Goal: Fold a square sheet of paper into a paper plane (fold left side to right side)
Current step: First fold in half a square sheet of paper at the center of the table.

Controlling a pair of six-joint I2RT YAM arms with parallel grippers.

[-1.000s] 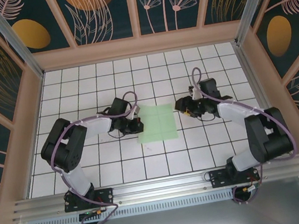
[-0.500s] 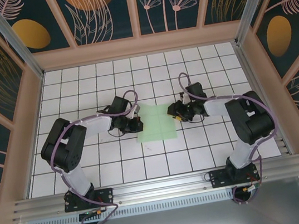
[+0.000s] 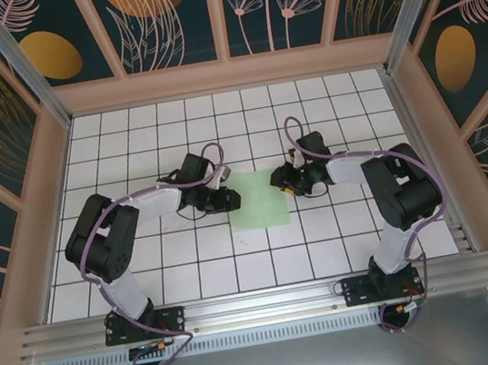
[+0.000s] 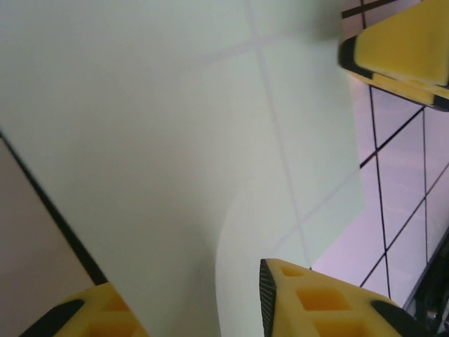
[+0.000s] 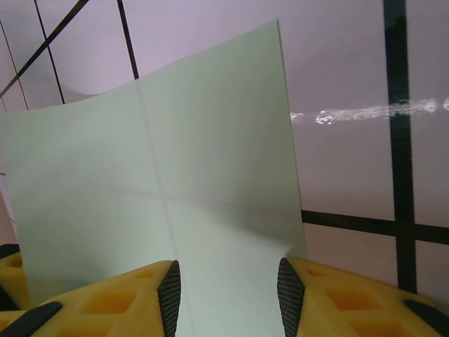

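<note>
1. Right end effector (image 3: 282, 181) has swung inward to the square sheet of paper (image 3: 259, 206); its fingers (image 5: 119, 302) are apart, unclenched, straddling the right edge.
2. Left end effector (image 3: 226, 200): released, jaws apart at the left edge.
3. Paper lies mid-worktop (image 3: 147, 270); floral walls (image 3: 165, 20) surround it.

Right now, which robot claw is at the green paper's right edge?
The right gripper, reaching in from the right; the left gripper sits at the square sheet of paper's left edge.
</note>
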